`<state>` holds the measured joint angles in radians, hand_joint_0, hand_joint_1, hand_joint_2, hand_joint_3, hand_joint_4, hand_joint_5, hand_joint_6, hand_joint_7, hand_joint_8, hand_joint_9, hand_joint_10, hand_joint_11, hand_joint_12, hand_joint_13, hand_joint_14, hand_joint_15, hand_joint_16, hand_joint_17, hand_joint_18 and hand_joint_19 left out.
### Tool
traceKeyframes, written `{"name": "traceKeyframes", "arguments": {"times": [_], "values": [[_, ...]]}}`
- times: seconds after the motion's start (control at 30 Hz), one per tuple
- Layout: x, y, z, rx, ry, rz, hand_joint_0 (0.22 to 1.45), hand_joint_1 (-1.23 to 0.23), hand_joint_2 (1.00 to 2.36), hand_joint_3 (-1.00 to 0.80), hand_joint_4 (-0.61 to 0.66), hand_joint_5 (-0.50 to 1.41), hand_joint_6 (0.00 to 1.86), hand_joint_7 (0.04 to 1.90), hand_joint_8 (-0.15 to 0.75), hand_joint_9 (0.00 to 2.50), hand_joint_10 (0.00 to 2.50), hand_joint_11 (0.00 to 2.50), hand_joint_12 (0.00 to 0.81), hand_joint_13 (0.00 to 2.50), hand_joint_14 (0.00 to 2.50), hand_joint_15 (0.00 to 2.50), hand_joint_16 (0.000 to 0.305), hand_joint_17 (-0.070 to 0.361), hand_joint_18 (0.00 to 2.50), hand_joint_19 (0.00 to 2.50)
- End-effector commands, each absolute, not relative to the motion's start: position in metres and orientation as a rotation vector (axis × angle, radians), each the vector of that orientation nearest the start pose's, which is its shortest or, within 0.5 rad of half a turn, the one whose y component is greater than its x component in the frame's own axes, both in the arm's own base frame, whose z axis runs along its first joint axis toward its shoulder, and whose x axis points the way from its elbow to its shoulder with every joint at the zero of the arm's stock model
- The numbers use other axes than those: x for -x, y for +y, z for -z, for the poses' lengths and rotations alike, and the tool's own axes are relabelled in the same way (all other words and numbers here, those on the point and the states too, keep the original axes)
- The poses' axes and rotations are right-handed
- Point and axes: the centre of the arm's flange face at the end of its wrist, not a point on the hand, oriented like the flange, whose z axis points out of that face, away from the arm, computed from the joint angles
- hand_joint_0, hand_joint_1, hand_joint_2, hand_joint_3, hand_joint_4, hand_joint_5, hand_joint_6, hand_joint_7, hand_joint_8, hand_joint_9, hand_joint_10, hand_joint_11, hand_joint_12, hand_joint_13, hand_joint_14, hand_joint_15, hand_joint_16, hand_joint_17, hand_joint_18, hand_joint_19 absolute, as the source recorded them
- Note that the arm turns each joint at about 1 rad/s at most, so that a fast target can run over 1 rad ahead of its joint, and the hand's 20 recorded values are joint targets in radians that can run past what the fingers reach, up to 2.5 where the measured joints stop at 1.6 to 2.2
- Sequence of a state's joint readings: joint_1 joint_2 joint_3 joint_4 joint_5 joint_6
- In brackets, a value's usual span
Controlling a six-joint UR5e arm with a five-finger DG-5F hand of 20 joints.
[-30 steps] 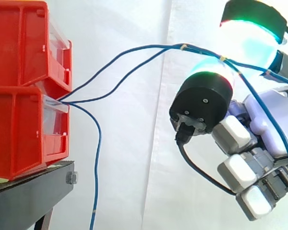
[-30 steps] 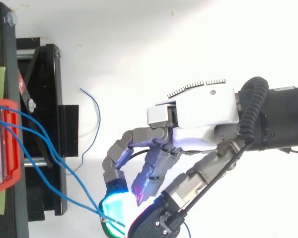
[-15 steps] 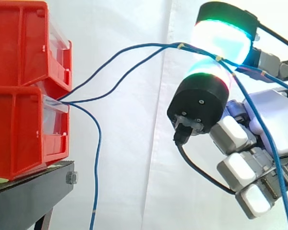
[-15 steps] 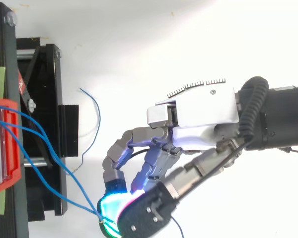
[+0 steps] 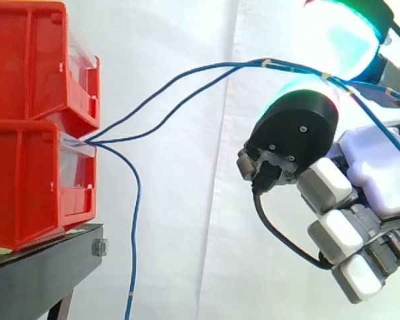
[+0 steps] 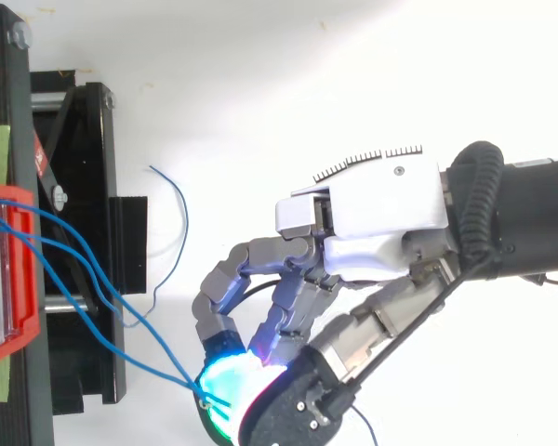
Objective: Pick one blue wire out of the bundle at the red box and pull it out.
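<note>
Hand (image 5: 380, 187) has shifted right and a bit up in the side view since half a second ago, away from the bins; yellow marks on the wires moved right with it. Bins and stand unchanged.

White curtain (image 5: 187, 220) fills the background. Two red bins (image 5: 27, 133) stacked at the left edge, sitting on the black stand (image 5: 40, 267) in the lower left corner. Hand comes in from the right, cut by the right and top edges in the side view; in the top view its pads sit close to the bottom edge.

Fingers curled, two glowing cyan-green pads (image 5: 340, 37) pinching the blue wires (image 5: 290, 68) between them; two wires run together through the pinch, not one. Both wires rise from the front lip of the lower bin, span the open gap and reach the hand near the top. A third blue wire (image 5: 137, 213) leaves the same lip and hangs down past the stand's corner to the bottom edge, free of the hand.

Gap between bins and hand is wide, crossed by the wires alone.
</note>
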<state>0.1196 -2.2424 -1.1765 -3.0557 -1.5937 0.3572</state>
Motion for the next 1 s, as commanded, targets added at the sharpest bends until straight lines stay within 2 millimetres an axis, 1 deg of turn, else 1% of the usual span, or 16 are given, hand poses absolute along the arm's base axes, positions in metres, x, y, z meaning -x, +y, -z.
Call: {"name": "traceKeyframes", "arguments": {"times": [0.0, 0.03, 0.1, 0.13, 0.2, 0.3, 0.57, 0.63, 0.7, 0.77, 0.8, 0.83, 0.9, 0.97], "values": [[-0.7307, -0.0452, -0.2719, -1.579, 1.264, -1.438, 0.57, -0.86, 1.00, -0.50, 0.08, -0.07, 0.92, 1.20, 0.353, 0.97, 0.01, 0.39, 0.404, 0.82, 0.01, 0.34, 0.047, 0.106, 0.75, 0.31], [-0.7310, -0.0441, -0.2708, -1.579, 1.267, -1.438, 0.57, -0.86, 1.00, -0.50, 0.08, -0.07, 0.92, 1.20, 0.350, 0.97, 0.01, 0.38, 0.402, 0.82, 0.01, 0.35, 0.047, 0.105, 0.75, 0.31], [-0.7310, -0.0441, -0.2708, -1.579, 1.267, -1.438, 0.63, -0.88, 1.00, -0.50, 0.07, -0.07, 0.92, 1.22, 0.346, 0.97, 0.01, 0.39, 0.397, 0.83, 0.01, 0.35, 0.045, 0.102, 0.75, 0.32], [-0.7310, -0.0441, -0.2708, -1.579, 1.267, -1.438, 0.64, -0.88, 1.00, -0.50, 0.07, -0.07, 0.92, 1.22, 0.345, 0.97, 0.01, 0.40, 0.397, 0.83, 0.01, 0.35, 0.045, 0.102, 0.75, 0.31], [-0.7309, -0.0452, -0.2708, -1.580, 1.265, -1.437, 0.66, -0.89, 1.00, -0.45, 0.07, -0.07, 0.92, 1.22, 0.346, 0.97, 0.01, 0.39, 0.395, 0.84, 0.01, 0.35, 0.045, 0.101, 0.77, 0.31], [-0.7309, -0.0452, -0.2708, -1.580, 1.265, -1.437, 0.67, -0.88, 1.01, -0.40, 0.04, -0.08, 0.93, 1.20, 0.341, 0.97, 0.01, 0.38, 0.395, 0.85, 0.01, 0.35, 0.045, 0.102, 0.77, 0.32], [-0.7310, -0.0441, -0.2708, -1.579, 1.267, -1.438, 0.66, -0.88, 1.01, -0.33, -0.02, -0.07, 0.94, 1.16, 0.334, 0.99, 0.01, 0.37, 0.396, 0.86, 0.01, 0.36, 0.045, 0.101, 0.77, 0.34], [-0.7305, -0.0452, -0.2701, -1.581, 1.266, -1.436, 0.66, -0.89, 1.01, -0.28, -0.04, -0.07, 0.94, 1.16, 0.329, 1.00, 0.01, 0.37, 0.395, 0.87, 0.01, 0.36, 0.045, 0.101, 0.78, 0.34], [-0.7309, -0.0450, -0.2708, -1.584, 1.264, -1.441, 0.65, -0.91, 1.02, -0.18, -0.11, -0.07, 0.93, 1.17, 0.312, 1.04, 0.01, 0.35, 0.394, 0.89, 0.01, 0.36, 0.045, 0.101, 0.80, 0.34], [-0.7308, -0.0446, -0.2708, -1.591, 1.261, -1.451, 0.64, -0.93, 1.01, -0.14, -0.17, -0.06, 0.92, 1.16, 0.309, 1.07, 0.01, 0.32, 0.411, 0.92, 0.01, 0.35, 0.049, 0.111, 0.84, 0.32], [-0.7309, -0.0441, -0.2709, -1.594, 1.260, -1.459, 0.63, -0.94, 1.01, -0.12, -0.21, -0.05, 0.92, 1.09, 0.296, 1.11, 0.00, 0.25, 0.422, 0.95, 0.01, 0.33, 0.052, 0.117, 0.87, 0.31], [-0.7309, -0.0418, -0.2712, -1.605, 1.264, -1.493, 0.63, -0.94, 1.01, -0.12, -0.22, -0.05, 0.92, 1.09, 0.293, 1.11, 0.00, 0.25, 0.422, 0.95, 0.01, 0.33, 0.052, 0.118, 0.88, 0.31], [-0.7307, -0.0398, -0.2713, -1.618, 1.266, -1.523, 0.62, -0.96, 1.00, -0.11, -0.27, -0.04, 0.91, 1.02, 0.265, 1.12, 0.00, 0.15, 0.426, 0.96, 0.01, 0.30, 0.055, 0.124, 0.90, 0.28], [-0.7308, -0.0380, -0.2718, -1.645, 1.259, -1.574, 0.61, -0.96, 1.00, -0.11, -0.29, -0.04, 0.90, 1.00, 0.247, 1.13, 0.00, 0.08, 0.423, 0.96, 0.01, 0.28, 0.056, 0.126, 0.91, 0.27]]}}
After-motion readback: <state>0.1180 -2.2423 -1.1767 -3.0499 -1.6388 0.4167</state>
